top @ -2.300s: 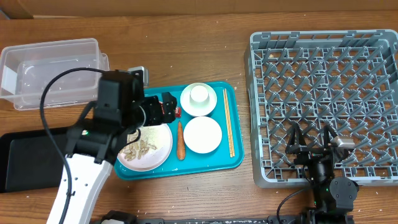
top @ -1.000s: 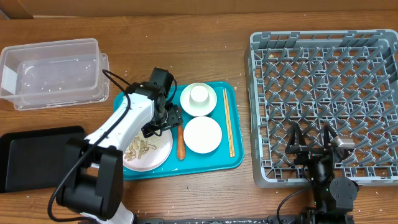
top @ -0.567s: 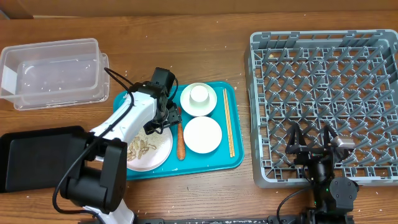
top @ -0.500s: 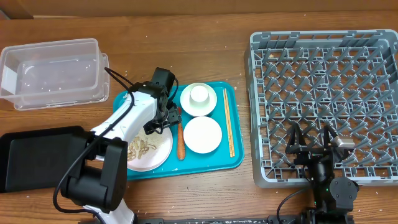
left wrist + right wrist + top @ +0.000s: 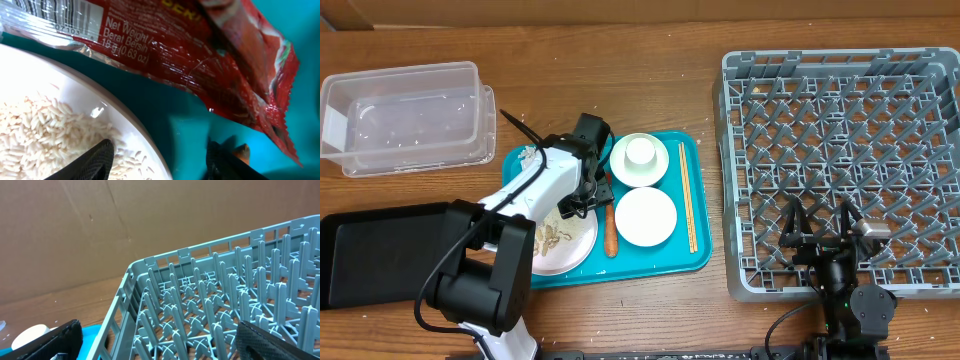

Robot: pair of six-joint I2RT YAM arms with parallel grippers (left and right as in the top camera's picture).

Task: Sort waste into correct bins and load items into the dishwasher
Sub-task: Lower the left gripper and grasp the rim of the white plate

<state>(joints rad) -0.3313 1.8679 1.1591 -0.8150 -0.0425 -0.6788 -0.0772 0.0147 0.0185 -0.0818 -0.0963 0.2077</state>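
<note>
Wooden table [image 5: 650,80] carries clear tub [image 5: 408,120], black tray [image 5: 370,252], teal tray [image 5: 702,232], grey rack [image 5: 840,150], perhaps crumbs [image 5: 516,122].

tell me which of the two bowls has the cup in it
The far bowl, at the back of the tray, holds the cup; the near bowl, beside the carrot, is empty.

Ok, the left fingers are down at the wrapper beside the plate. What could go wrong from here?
The left fingers straddle the plate rim: one is over the rice, so closing could clip the plate or scatter grains. The red wrapper looks glossy and lies low on the teal tray, so the fingers may slip off it. The carrot tip sits by the other finger and could get nudged.
</note>
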